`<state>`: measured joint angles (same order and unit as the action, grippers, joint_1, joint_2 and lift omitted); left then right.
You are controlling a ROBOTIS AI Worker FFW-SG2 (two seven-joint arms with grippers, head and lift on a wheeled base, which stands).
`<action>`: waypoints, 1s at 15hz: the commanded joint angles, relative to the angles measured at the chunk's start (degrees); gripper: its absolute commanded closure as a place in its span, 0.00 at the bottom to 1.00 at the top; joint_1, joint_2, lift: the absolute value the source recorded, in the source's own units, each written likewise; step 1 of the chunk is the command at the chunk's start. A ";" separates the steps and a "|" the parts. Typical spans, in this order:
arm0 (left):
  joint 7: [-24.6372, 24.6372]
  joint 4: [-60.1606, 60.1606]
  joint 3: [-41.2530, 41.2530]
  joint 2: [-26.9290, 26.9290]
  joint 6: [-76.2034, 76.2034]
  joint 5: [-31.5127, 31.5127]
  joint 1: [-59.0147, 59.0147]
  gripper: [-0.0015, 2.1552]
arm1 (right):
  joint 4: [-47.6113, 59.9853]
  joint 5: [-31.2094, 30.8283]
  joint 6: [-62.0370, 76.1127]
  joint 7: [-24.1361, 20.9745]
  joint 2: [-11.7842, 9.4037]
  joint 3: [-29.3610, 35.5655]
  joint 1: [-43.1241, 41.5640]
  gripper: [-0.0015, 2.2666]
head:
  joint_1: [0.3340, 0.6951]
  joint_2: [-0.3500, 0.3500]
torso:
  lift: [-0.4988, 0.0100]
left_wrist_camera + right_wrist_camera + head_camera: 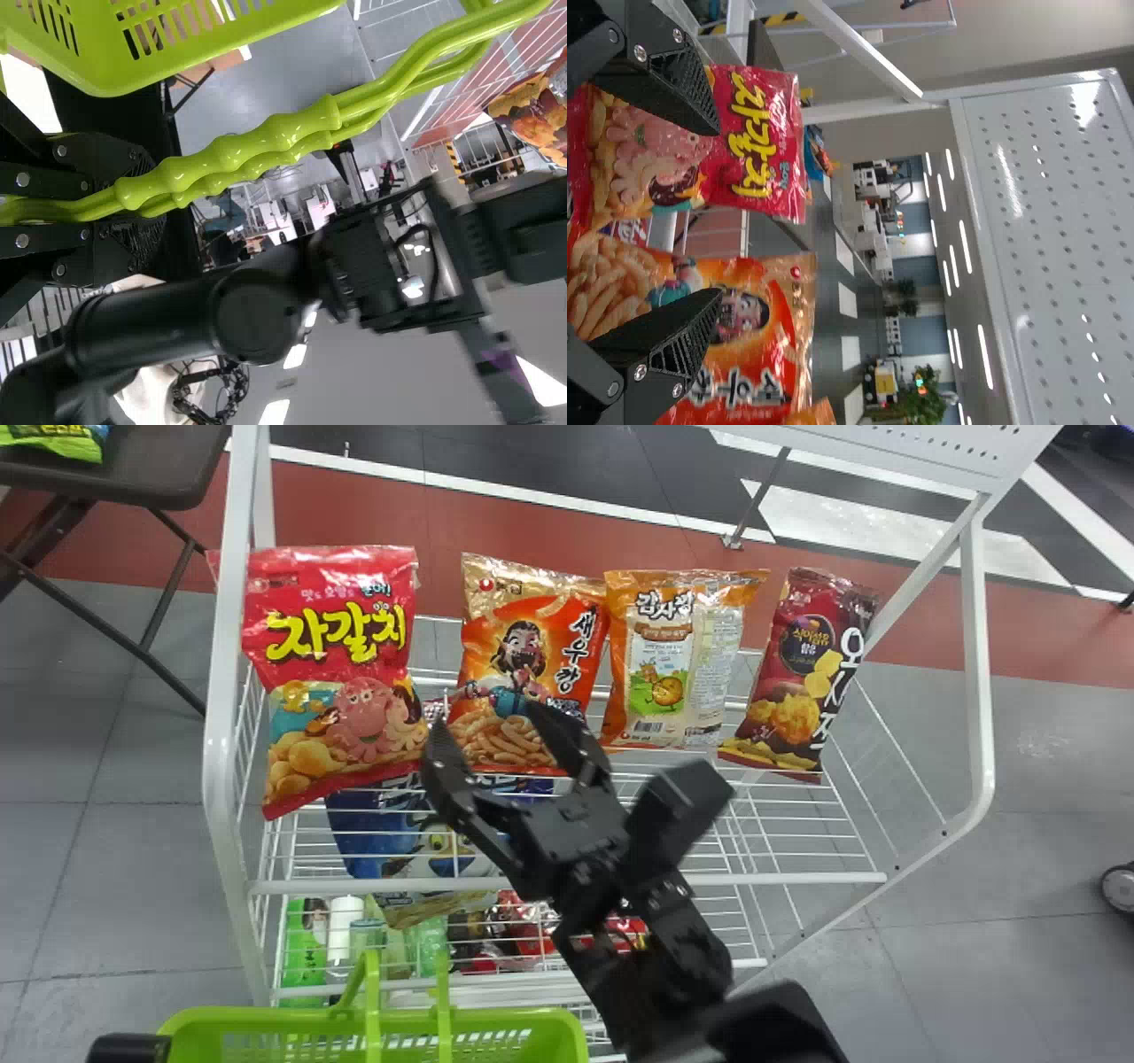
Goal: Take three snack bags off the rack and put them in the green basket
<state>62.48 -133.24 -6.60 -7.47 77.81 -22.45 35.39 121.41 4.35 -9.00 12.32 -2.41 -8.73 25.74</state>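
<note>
Right fingers wide-open; left fingers clamp handles.

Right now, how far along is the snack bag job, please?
Done: the left end effector holds the green basket by its handles. In hand: no bag; the right end effector is open in front of the orange shrimp snack bag. Left: probably all three, as four bags line the rack's upper level, though the basket's inside is mostly hidden.

four upper snack bags, one rack, one basket
</note>
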 commanded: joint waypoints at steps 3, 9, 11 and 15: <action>0.01 0.27 0.45 -0.44 0.72 -0.32 -0.59 0.81 | -8.12 -2.16 -6.95 -0.63 0.74 -4.89 -11.76 0.09 | 1.00 0.19 | 0.94; 0.18 1.41 1.33 -1.06 0.72 -1.64 -1.73 0.81 | -18.31 -1.63 -17.68 -0.19 0.83 -6.65 -22.93 0.09 | 1.00 0.35 | 0.94; 0.18 2.38 1.33 -1.06 0.55 -1.81 -2.17 0.81 | -21.56 1.36 -19.08 3.67 0.83 -5.77 -25.83 0.14 | 1.00 0.37 | 0.94; 0.71 2.73 2.12 -1.23 0.55 -2.52 -2.08 0.81 | -20.86 2.15 -14.86 4.55 0.48 -5.95 -24.24 0.99 | 1.00 0.40 | 0.94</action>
<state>63.17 -130.55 -4.75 -8.69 78.39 -24.71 33.23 99.91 6.75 -26.57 16.51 -1.74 -14.46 0.23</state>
